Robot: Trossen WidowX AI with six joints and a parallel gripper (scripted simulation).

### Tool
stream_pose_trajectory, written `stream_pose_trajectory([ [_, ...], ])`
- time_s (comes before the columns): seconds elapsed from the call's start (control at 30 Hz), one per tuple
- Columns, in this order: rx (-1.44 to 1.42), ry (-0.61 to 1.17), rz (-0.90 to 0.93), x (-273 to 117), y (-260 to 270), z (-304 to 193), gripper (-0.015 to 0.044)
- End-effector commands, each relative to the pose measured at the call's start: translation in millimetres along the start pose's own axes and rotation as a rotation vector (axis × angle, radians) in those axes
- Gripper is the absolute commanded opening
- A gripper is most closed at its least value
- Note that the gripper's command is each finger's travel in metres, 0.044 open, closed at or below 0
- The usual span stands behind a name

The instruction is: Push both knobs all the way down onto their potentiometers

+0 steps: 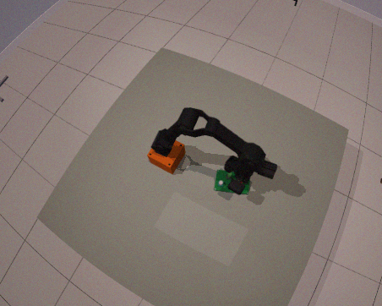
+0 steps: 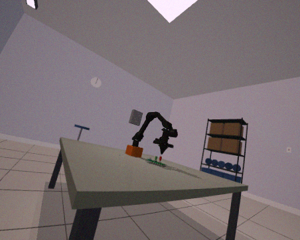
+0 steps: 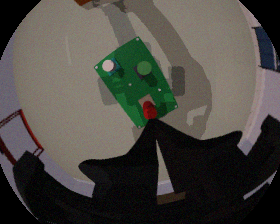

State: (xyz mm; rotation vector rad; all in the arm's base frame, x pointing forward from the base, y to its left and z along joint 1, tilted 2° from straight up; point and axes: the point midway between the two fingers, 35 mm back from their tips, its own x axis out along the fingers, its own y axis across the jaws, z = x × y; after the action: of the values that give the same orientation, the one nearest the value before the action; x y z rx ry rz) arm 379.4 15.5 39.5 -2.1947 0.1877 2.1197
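The green circuit board (image 1: 218,188) (image 2: 150,160) (image 3: 128,95) stands on the table. The red knob (image 2: 160,158) (image 3: 149,110) stands upright near one end. The green knob (image 2: 156,158) (image 3: 144,68) is over a dark potentiometer, and the white knob (image 1: 221,183) (image 3: 108,65) is at a corner by a blue part. How far each knob is down its shaft is too small to tell. My gripper (image 2: 162,152) (image 3: 152,121) is shut and empty, pointing down a little above the red knob, with a gap in the exterior view. In the top view the arm hides part of the board.
The orange base block (image 1: 166,159) (image 2: 134,151) of the arm stands on the table beside the board. A paler rectangle (image 1: 203,228) marks the table top. A shelf rack (image 2: 225,136) with boxes stands far behind the table.
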Motion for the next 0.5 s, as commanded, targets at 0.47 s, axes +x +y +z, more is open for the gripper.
stream_pose_trajectory([
  [0.47, -0.005, -0.005, 0.000, 14.0, 0.0, 0.9, 0.0000],
])
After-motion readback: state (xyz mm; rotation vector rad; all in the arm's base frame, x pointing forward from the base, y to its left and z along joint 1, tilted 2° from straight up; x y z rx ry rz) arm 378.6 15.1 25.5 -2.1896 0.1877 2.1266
